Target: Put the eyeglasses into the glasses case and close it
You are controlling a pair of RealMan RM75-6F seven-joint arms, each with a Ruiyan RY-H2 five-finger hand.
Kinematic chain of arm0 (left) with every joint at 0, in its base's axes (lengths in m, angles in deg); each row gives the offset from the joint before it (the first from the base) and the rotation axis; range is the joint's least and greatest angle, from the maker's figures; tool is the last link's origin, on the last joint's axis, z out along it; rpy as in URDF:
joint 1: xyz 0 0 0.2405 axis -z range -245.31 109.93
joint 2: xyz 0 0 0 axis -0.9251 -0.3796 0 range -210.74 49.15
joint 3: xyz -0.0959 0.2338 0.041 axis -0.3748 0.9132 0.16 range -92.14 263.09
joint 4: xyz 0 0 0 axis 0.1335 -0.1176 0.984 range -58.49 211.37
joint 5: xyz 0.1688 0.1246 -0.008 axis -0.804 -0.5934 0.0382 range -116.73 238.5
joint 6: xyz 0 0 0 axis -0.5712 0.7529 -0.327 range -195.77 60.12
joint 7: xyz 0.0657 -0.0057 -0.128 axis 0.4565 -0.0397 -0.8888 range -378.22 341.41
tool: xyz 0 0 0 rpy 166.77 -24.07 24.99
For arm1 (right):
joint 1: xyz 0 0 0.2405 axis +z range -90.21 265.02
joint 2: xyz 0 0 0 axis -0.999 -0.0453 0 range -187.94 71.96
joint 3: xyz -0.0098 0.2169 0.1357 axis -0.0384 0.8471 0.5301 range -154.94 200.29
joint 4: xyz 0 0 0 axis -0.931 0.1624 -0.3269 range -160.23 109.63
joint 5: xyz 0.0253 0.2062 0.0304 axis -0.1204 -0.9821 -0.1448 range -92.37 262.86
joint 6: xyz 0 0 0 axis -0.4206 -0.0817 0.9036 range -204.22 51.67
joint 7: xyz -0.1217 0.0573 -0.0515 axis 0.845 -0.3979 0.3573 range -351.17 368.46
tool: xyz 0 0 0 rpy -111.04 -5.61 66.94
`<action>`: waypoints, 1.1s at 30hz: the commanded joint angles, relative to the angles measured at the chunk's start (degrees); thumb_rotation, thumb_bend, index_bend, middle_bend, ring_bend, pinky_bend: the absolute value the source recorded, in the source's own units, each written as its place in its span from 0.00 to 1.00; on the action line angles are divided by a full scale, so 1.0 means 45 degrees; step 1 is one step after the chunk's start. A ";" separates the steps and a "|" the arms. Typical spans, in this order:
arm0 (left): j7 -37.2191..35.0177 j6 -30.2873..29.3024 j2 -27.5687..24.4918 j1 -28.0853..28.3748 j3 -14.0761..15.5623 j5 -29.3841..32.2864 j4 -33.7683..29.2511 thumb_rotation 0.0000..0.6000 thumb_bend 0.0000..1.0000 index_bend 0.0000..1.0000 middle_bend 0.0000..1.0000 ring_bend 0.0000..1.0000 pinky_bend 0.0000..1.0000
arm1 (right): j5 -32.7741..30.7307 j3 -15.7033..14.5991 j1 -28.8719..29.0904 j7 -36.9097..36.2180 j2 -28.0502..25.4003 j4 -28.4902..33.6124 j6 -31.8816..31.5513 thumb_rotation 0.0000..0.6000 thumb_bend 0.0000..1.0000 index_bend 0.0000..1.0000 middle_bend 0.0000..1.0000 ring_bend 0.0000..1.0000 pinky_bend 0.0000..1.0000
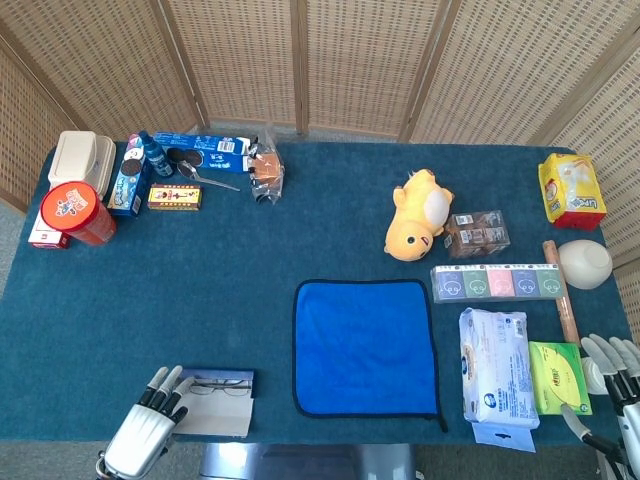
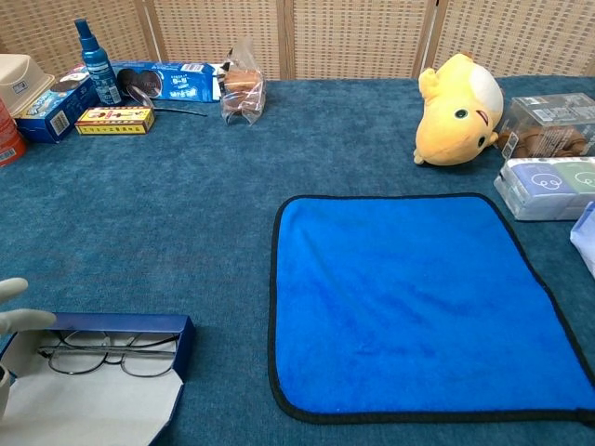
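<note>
The eyeglasses [image 2: 110, 350] lie inside the open glasses case [image 2: 102, 386] at the near left corner of my table [image 1: 200, 260], their long axis running left to right, parallel to the near edge, lenses toward me. The case's long side follows that same line, its dark blue tray at the back and its pale flap spread flat toward me, not closed.

Largest on the table is the blue cloth [image 1: 366, 346], flat and well to the right of the case. Beyond it to the right sits the yellow plush toy [image 1: 418, 214], lying with its head toward the near edge. Nearer my right side are a white wipes pack [image 1: 493, 366] and a green packet [image 1: 558, 377] just beside it.

My left hand [image 1: 146, 432] sits at the case's left end, fingers straight and close together, pointing away from me; in the chest view, its pale fingertips [image 2: 20, 308] show at the case's left corner, and I cannot tell whether they touch it. My right hand [image 1: 618, 372] is at the far right edge, fingers spread, holding nothing, near the green packet.
</note>
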 commanded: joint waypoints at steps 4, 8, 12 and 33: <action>-0.0784 -0.0255 0.0064 0.0077 -0.0345 0.0369 -0.0154 1.00 0.35 0.56 0.17 0.00 0.07 | 0.0004 0.0015 -0.0026 -0.0026 0.0003 -0.0040 -0.0035 1.00 0.28 0.06 0.09 0.00 0.10; -0.1122 -0.0203 0.0110 0.0145 -0.0543 0.0675 -0.0262 1.00 0.35 0.52 0.16 0.00 0.07 | -0.0003 0.0023 -0.0051 -0.0042 0.0006 -0.0062 -0.0058 1.00 0.28 0.06 0.09 0.00 0.10; -0.1281 -0.0200 0.0194 0.0241 -0.0736 0.0826 -0.0287 1.00 0.35 0.51 0.15 0.00 0.07 | -0.0017 0.0026 -0.0070 -0.0057 0.0008 -0.0074 -0.0061 1.00 0.28 0.06 0.09 0.00 0.10; -0.0691 0.0899 0.0848 0.1125 -0.2038 0.2440 -0.0685 1.00 0.34 0.15 0.00 0.00 0.03 | -0.0119 0.0070 -0.0199 -0.0189 -0.0026 -0.0164 -0.0143 1.00 0.28 0.06 0.09 0.00 0.10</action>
